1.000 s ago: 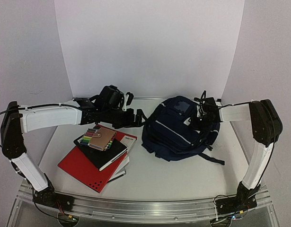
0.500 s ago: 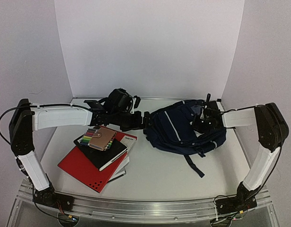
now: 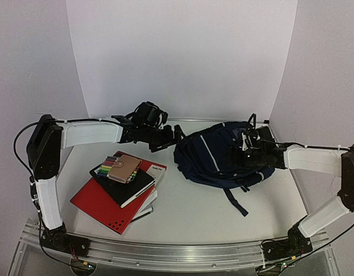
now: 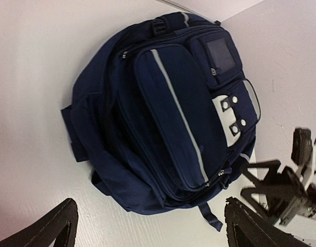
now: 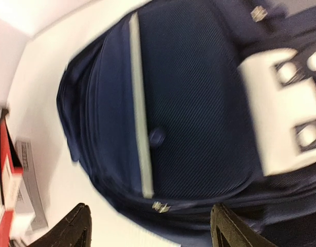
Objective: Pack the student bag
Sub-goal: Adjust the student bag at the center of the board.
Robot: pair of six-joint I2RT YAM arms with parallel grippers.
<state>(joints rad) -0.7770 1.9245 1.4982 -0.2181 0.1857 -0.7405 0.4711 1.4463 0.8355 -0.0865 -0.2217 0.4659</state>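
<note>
Got the student bag [image 3: 223,161] toward the far right corner of the bench [image 3: 188,213], front pocket up. Got the left tool [image 3: 174,137] spread wide just off its left side, gripping nothing. Ditto the right tool [image 3: 246,145], spread apart over the bag.

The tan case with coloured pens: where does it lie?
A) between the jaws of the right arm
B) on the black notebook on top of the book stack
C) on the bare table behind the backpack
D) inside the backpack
B: the tan case rests on the black notebook, which lies over the red book, to the left of the student bag.
</note>
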